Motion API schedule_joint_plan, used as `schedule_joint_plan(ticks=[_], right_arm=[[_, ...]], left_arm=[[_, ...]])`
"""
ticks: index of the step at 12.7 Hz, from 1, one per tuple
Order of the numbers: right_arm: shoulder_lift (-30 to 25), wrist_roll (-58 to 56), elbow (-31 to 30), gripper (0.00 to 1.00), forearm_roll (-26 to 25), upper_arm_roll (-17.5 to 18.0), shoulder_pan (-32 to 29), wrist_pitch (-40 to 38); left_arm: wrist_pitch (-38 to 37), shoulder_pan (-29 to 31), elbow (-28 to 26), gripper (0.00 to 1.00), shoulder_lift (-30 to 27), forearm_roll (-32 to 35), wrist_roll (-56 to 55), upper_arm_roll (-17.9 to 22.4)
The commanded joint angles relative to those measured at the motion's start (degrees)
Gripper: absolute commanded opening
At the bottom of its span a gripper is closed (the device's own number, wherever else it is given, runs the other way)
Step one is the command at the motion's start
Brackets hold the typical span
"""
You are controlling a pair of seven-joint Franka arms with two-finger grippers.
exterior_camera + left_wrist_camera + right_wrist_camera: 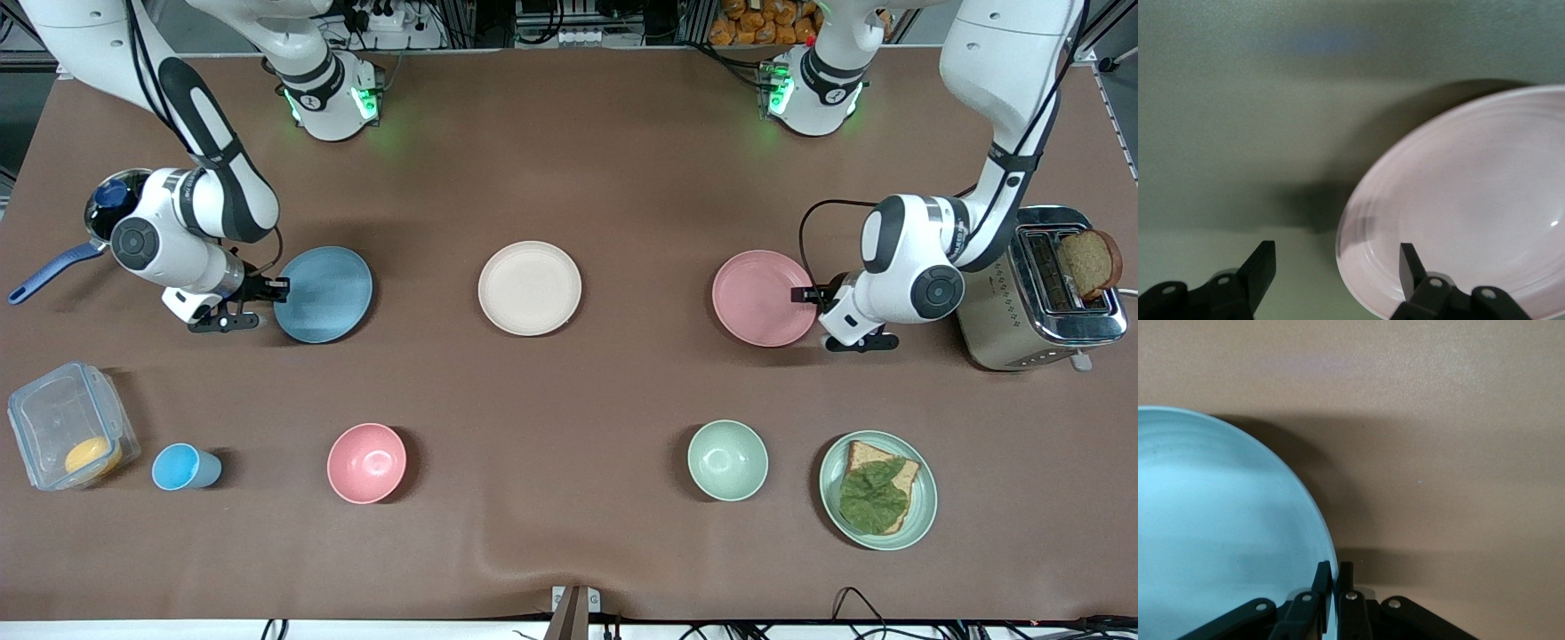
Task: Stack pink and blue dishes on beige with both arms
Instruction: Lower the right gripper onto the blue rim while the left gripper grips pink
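On table | right claw (1329,587) pinching blue plate (324,294) | left claw (1338,267) spread at pink plate (763,298)

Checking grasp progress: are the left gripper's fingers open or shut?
Open. The left gripper has a wide gap between its fingers, straddling the pink plate rim.

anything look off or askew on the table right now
The blue plate sits tilted, its rim pinched in the right gripper. The left gripper is open at the pink plate. Nothing spilled or damaged.
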Motion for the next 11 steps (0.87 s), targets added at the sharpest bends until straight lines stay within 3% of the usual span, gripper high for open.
schedule_joint_plan(ticks=[1,7,11], right_arm=[[-0.66,0.06,1.56,0.0,0.51,0.35,0.03,-1.25],[-1.8,0.06,12.89,0.0,8.76,0.79,1.35,-20.66],[-3.64,0.15,16.94,0.0,14.38,0.79,5.64,-28.67]], left_arm=[[0.63,0.6,0.48,0.71,0.74,-1.72,1.06,-0.63],[0.63,0.6,0.83,0.4,1.27,-1.81,1.06,-0.63],[0.63,0.51,0.92,0.28,1.36,-1.81,1.06,-0.63]])
